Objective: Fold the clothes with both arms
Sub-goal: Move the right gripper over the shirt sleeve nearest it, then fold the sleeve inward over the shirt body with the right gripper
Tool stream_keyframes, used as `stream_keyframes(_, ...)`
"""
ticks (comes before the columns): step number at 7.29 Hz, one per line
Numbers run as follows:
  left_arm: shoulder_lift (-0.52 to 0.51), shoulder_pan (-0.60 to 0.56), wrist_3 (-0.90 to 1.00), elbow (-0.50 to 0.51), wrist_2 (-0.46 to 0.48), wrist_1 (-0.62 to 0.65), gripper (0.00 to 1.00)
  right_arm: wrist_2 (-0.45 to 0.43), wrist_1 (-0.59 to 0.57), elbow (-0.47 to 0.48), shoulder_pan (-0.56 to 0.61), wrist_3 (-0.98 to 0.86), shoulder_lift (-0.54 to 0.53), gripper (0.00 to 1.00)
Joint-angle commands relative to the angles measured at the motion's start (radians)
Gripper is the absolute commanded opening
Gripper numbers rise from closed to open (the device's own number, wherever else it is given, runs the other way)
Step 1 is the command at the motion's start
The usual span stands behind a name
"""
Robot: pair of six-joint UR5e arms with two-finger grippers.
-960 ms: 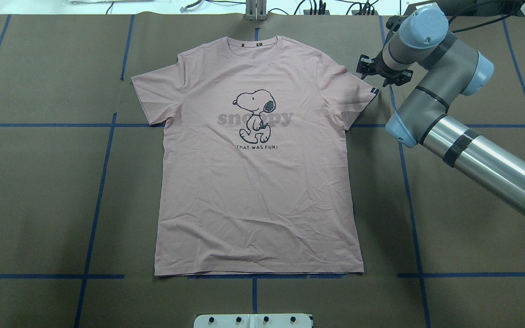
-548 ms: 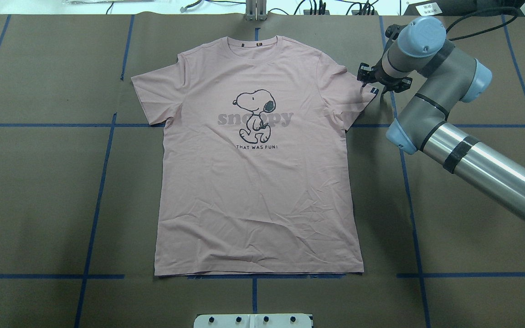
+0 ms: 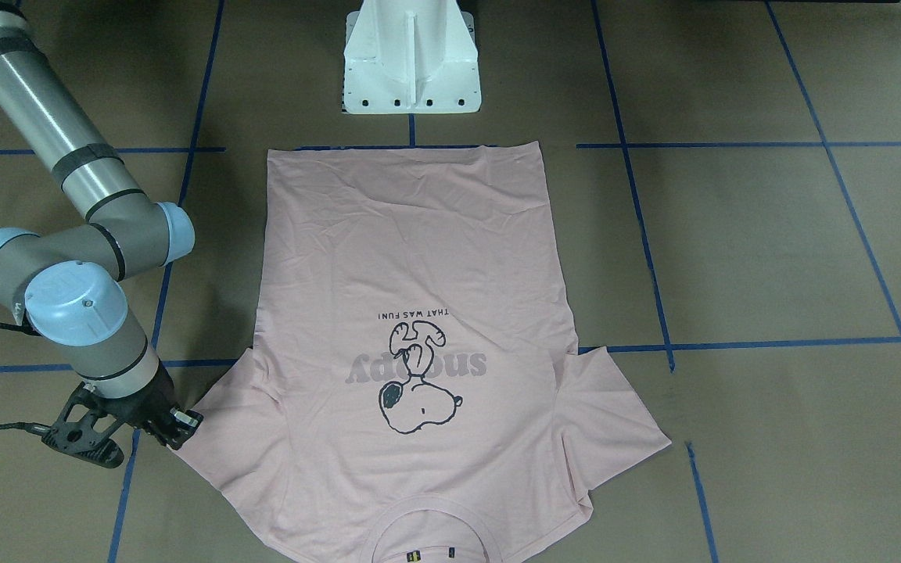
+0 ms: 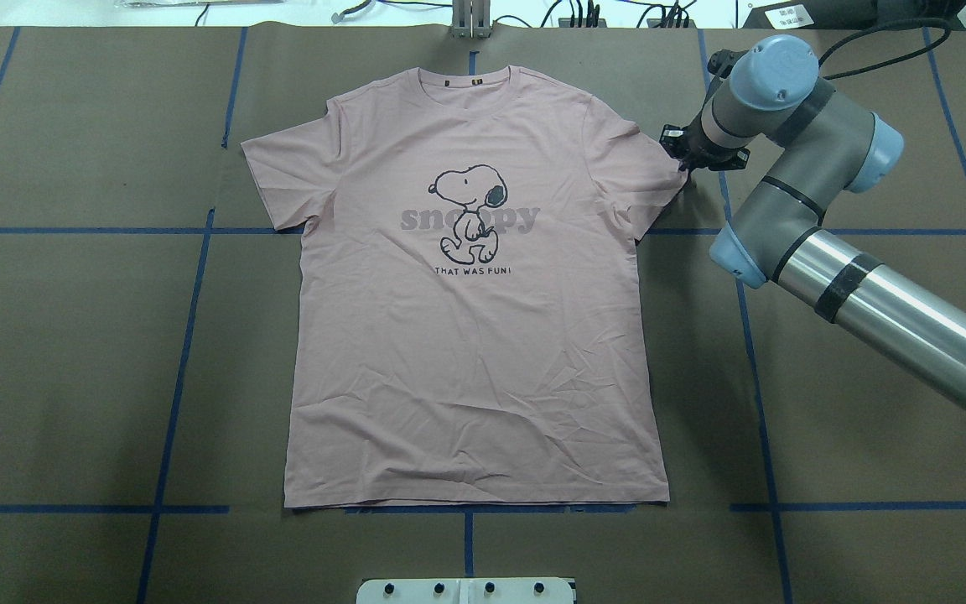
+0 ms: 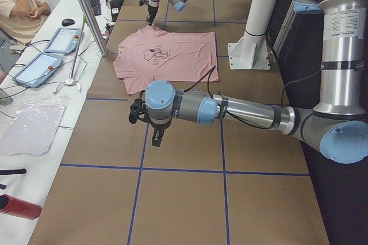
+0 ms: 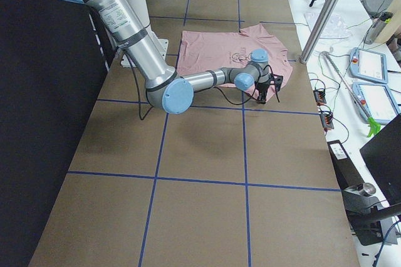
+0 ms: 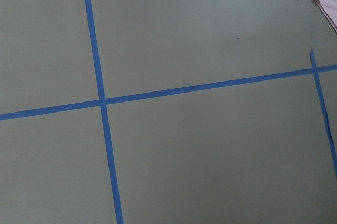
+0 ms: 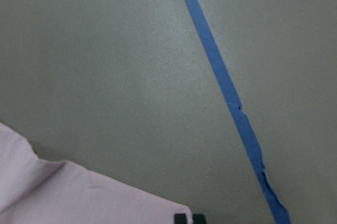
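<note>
**Right gripper (image 4: 686, 156) is sitting at the sleeve tip of the pink Snoopy T-shirt (image 4: 475, 335), in the upper right of the overhead view.**

The T-shirt is lying flat and print up at frame centre, collar toward the top. I cannot tell whether the left pincer is spread or pinching; the right one is closing. The left gripper (image 5: 155, 133) is hovering over bare table, well apart from the cloth. The likely risk is that the fingers catch one hem layer or miss it, so the sleeve slips or drags the body askew. There are one T-shirt, two sleeves, two arms and one black sleeve tag (image 8: 188, 217).
</note>
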Motion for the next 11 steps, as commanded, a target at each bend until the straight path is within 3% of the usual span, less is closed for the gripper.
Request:
stream_keyframes(1, -0.004, 0.0, 0.001, -0.001, 0.0, -0.001, 1.0, 0.002, -0.002, 0.023, 0.0, -0.005, 0.007, 0.0)
stream_keyframes(4, -0.004, 0.0, 0.001, -0.001, 0.0, -0.001, 1.0, -0.002, -0.07, 0.038, -0.044, 0.044, 0.129, 0.0)
stream_keyframes(7, -0.006, 0.0, 0.001, -0.001, 0.0, -0.001, 1.0, -0.106, -0.085, -0.177, -0.091, 0.081, 0.317, 0.0)
stream_keyframes(9, -0.006, 0.0, -0.003, -0.01, -0.002, 0.001, 1.0, -0.148, -0.083, -0.227, -0.118, 0.081, 0.357, 0.0)
stream_keyframes(10, -0.007, 0.0, -0.001, -0.01, -0.002, -0.001, 1.0, -0.149, -0.076, -0.23, -0.117, 0.079, 0.355, 0.08)
stream_keyframes(11, -0.012, 0.0, 0.001, -0.01, -0.002, -0.026, 1.0, -0.165, -0.066, -0.235, -0.129, 0.078, 0.357, 0.95)
